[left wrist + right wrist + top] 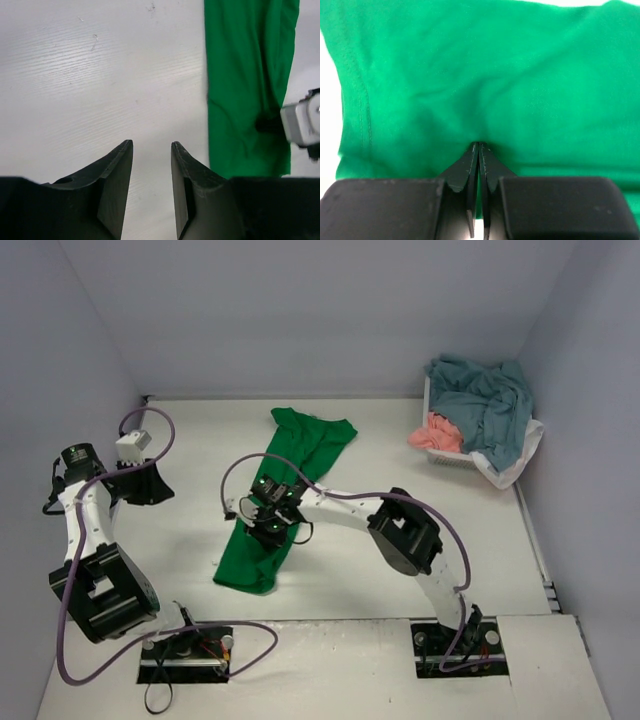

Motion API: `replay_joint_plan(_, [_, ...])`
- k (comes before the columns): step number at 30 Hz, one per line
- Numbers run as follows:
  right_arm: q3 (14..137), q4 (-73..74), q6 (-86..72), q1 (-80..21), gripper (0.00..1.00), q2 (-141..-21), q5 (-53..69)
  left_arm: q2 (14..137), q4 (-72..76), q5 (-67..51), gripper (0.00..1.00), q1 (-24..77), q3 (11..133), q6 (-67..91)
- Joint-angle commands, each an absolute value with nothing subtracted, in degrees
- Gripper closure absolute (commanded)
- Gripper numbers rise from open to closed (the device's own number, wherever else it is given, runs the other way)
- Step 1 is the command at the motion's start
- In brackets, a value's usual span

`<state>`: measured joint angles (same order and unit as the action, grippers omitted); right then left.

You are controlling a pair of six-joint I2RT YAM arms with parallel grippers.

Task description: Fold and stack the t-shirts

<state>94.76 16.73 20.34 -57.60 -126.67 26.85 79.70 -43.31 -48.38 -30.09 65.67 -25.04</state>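
Note:
A bright green t-shirt (300,450) lies on the white table as a long narrow strip running from the back centre toward the near left. My right gripper (270,520) sits low on its middle. In the right wrist view the fingertips (478,145) are shut together, pinching the green t-shirt (480,75), and creases in the cloth run toward the tips. My left gripper (150,485) hovers over bare table to the left of the shirt. Its jaws (152,144) stand open with nothing between them. The green t-shirt (245,75) shows at the right of that view.
A white mesh basket (440,452) stands at the back right against the wall. It holds a teal t-shirt (485,405), a salmon pink one (435,432) and white cloth (515,460) hanging over its rim. Walls close the table on three sides.

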Motion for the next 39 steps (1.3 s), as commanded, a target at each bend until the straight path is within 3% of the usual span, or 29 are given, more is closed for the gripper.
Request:
replay_joint_plan(1, [88.71, 23.03, 19.16, -52.31, 1.0, -121.83, 23.03, 76.82, -44.21, -51.33, 0.69, -30.41, 68.64, -25.14])
replay_joint_plan(17, [75.33, 22.85, 19.78, -44.91, 1.0, -107.23, 19.95, 74.45, -46.23, -52.65, 0.69, -29.18, 69.35, -23.82])
replay_joint_plan(18, [75.15, 22.76, 19.78, -44.83, 0.97, -106.7, 19.08, 74.27, -46.4, -52.56, 0.69, -28.92, 69.17, -23.73])
replay_joint_plan(19, [75.06, 22.76, 19.51, -44.82, 0.78, -106.09, 18.55, 73.92, -46.41, -52.56, 0.69, -28.83, 68.82, -23.73])
replay_joint_plan(22, [75.14, 22.15, 19.34, -44.82, 0.57, -102.4, 18.02, 73.13, -46.41, -52.03, 0.68, -27.78, 68.12, -23.38])
replay_joint_plan(32, [74.8, 23.11, 21.36, -46.84, 0.5, -88.95, 19.69, 66.89, -45.7, -43.68, 0.68, -13.37, 63.55, -21.71])
replay_joint_plan(39, [64.96, 23.12, 26.1, -58.27, 0.49, -86.31, 12.92, 66.27, -46.41, -41.66, 0.68, -12.39, 63.9, -21.27])
